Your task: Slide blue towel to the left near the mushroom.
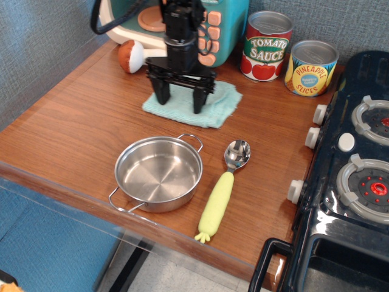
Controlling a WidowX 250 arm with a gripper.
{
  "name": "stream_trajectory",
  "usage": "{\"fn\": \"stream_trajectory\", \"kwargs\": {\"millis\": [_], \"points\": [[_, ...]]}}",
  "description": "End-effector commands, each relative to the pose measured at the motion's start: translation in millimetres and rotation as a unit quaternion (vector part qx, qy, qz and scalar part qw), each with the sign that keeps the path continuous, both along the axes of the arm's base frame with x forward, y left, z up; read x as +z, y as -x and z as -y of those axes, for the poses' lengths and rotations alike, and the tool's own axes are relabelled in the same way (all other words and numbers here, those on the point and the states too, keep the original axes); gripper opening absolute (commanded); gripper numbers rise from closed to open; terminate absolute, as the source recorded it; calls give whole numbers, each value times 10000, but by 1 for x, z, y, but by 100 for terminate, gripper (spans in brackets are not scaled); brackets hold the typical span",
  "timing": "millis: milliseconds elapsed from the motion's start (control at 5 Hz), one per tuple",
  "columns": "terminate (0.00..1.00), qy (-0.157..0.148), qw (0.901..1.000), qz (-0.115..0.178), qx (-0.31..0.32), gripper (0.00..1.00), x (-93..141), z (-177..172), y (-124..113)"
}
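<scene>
Lying flat on the brown wooden table, the blue towel sits toward the back, just in front of the toy microwave. It is a soft, fuzzy cloth, and its edges are a bit wavy.

The gripper points straight down onto the towel. Its two black fingers are spread wide apart, and both tips press on the cloth, one near the left side and one nearer the middle. It is not pinching anything between them.

The mushroom lies on its side just behind and to the left of the towel, close to it. Only its reddish-brown cap shows well; the black arm hides most of the white stem.

In front of the towel stands a shiny steel pan with two small handles. Just beside the pan, on its right, lies a spoon with a yellow handle.

At the back right stand two cans, a tomato sauce can and a pineapple can, side by side, apart from the towel. A dark toy stove with white knobs fills the right side.
</scene>
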State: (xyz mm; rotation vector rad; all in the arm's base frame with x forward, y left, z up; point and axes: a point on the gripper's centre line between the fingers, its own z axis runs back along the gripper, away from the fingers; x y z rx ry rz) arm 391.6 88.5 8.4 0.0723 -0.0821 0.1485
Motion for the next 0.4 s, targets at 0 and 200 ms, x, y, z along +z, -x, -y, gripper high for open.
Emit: {"fn": "stream_trajectory", "kwargs": {"millis": [0,200], "points": [[0,101,9994,-42,338,100,3,-49,17],[0,207,9996,-19,164,100,5,-43,14]]}}
